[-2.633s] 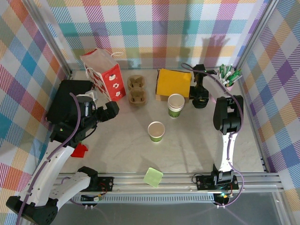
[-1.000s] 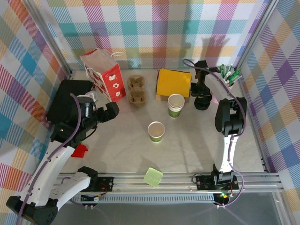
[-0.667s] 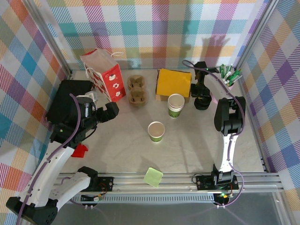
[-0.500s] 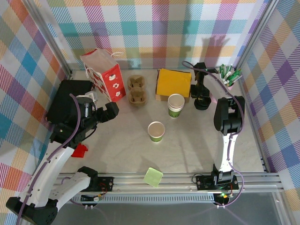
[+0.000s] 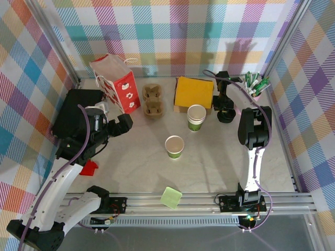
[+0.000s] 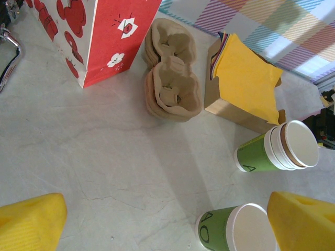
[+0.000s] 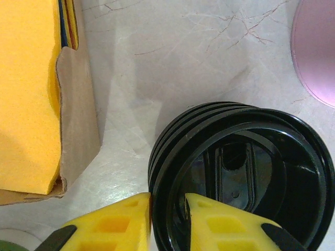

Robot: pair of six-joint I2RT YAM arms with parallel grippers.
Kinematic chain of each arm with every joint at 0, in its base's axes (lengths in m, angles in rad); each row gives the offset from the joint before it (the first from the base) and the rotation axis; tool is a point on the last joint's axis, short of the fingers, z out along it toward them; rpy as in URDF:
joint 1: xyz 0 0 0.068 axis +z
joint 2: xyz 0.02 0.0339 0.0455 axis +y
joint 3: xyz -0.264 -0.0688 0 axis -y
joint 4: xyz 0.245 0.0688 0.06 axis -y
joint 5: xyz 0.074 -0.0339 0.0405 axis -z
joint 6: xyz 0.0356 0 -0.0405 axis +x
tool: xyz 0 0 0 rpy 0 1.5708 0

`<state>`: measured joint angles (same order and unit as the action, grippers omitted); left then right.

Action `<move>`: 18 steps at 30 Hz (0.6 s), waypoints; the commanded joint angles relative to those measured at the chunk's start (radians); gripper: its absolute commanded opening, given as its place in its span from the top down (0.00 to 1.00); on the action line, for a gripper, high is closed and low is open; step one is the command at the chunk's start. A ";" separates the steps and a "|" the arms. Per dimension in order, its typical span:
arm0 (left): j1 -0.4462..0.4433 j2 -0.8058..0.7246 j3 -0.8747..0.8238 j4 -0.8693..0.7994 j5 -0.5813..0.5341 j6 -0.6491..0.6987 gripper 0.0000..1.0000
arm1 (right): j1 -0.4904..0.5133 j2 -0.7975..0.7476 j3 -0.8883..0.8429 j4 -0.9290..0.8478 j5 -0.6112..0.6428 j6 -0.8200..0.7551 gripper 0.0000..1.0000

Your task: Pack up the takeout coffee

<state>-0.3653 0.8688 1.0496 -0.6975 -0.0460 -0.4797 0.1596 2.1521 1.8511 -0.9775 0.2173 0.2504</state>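
Moved: the right arm (image 5: 255, 130) sits slightly further left than a second ago; the cups, the bag and the left arm lie as before.
Table (image 5: 131, 167): pale marbled top that carries everything, walled in by checked cloth.
Left gripper (image 6: 167, 222): at the left middle of the overhead frame, its yellow pads wide apart with nothing between them.
Right gripper (image 7: 167, 204): at the upper right of the overhead frame. One yellow fingertip is outside the rim of the black lids (image 7: 246, 162) and one is inside it, both close to the rim. Whether they pinch it I cannot tell.
Red paper bag (image 5: 116, 83): upright at the upper left, white flowers on its side.
Napkin box (image 5: 193, 93): brown card under yellow napkins, upper middle, just left of the lids.
Pulp carrier (image 5: 153, 100): between the bag and the box.
Cup stack (image 5: 196, 117): nested green cups just below the box.
Takeout coffee (image 5: 174, 147): upright and open-topped at the frame's centre, standing alone, below and left of the cup stack, well apart from both grippers.
Pink pen cup (image 5: 255, 86): upper right corner, near the lids.
Green square (image 5: 171, 197): bottom middle, by the rail.
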 commanded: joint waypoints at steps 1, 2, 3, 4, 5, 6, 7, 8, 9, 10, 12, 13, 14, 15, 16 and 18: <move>-0.006 0.003 -0.003 0.018 0.000 -0.001 0.02 | -0.006 0.021 -0.007 -0.018 0.016 0.013 0.74; -0.006 0.003 -0.003 0.019 0.000 -0.001 0.02 | -0.006 0.022 -0.007 -0.018 0.018 0.013 0.73; -0.006 0.005 -0.002 0.019 0.001 -0.002 0.02 | -0.006 0.022 -0.007 -0.018 0.017 0.013 0.73; -0.006 0.005 -0.003 0.019 0.000 -0.002 0.02 | -0.006 0.023 -0.006 -0.020 0.020 0.014 0.72; -0.006 0.004 -0.002 0.021 0.000 -0.001 0.02 | -0.006 0.024 -0.005 -0.021 0.022 0.015 0.72; -0.006 0.005 -0.001 0.021 0.002 -0.002 0.02 | -0.006 0.026 -0.003 -0.023 0.023 0.015 0.72; -0.006 0.007 -0.002 0.021 0.002 -0.001 0.02 | -0.006 0.028 -0.001 -0.024 0.024 0.015 0.71; -0.006 0.006 -0.001 0.020 0.003 0.000 0.02 | -0.006 0.030 -0.002 -0.025 0.024 0.015 0.71; -0.006 0.006 -0.002 0.021 0.003 0.000 0.02 | -0.006 0.030 0.000 -0.026 0.025 0.014 0.71; -0.006 0.006 -0.001 0.021 0.001 0.000 0.02 | -0.006 0.032 0.002 -0.027 0.025 0.015 0.71; -0.007 0.005 -0.002 0.020 -0.001 0.000 0.02 | -0.006 0.034 0.006 -0.031 0.027 0.014 0.72; -0.006 0.003 -0.003 0.018 0.000 0.000 0.02 | -0.006 0.032 0.007 -0.032 0.028 0.015 0.74; -0.006 0.002 -0.003 0.018 -0.001 0.000 0.02 | -0.006 0.029 0.007 -0.032 0.027 0.016 0.76; -0.006 0.002 -0.005 0.017 0.000 0.000 0.02 | -0.006 0.027 0.007 -0.032 0.024 0.015 0.77; -0.006 0.000 -0.005 0.016 -0.002 0.000 0.02 | -0.005 0.022 0.009 -0.034 0.024 0.016 0.79; -0.006 -0.002 -0.007 0.016 -0.003 0.000 0.02 | -0.005 0.014 0.011 -0.040 0.022 0.016 0.81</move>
<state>-0.3653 0.8757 1.0496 -0.6971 -0.0460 -0.4797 0.1596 2.1742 1.8511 -0.9859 0.2314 0.2539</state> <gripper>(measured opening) 0.980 0.198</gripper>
